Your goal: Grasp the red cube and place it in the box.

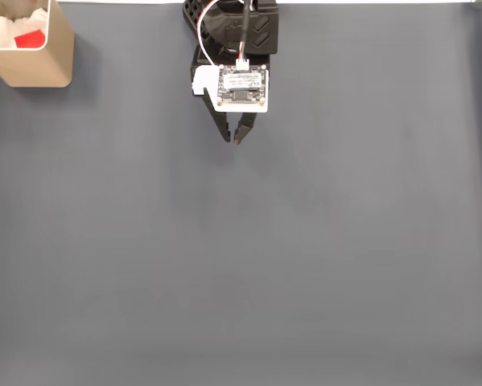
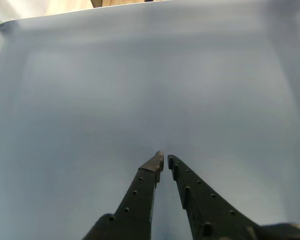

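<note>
The red cube lies inside the beige box at the top left corner of the fixed view, resting on white padding. My gripper hangs near the top middle of the mat, well to the right of the box, pointing down the picture. Its two black fingers nearly meet at the tips with nothing between them. The wrist view shows the same gripper above bare mat, its jaws almost touching and empty.
A dark grey mat covers most of the table surface. Its far edge shows at the top of the wrist view, with a strip of wood beyond it.
</note>
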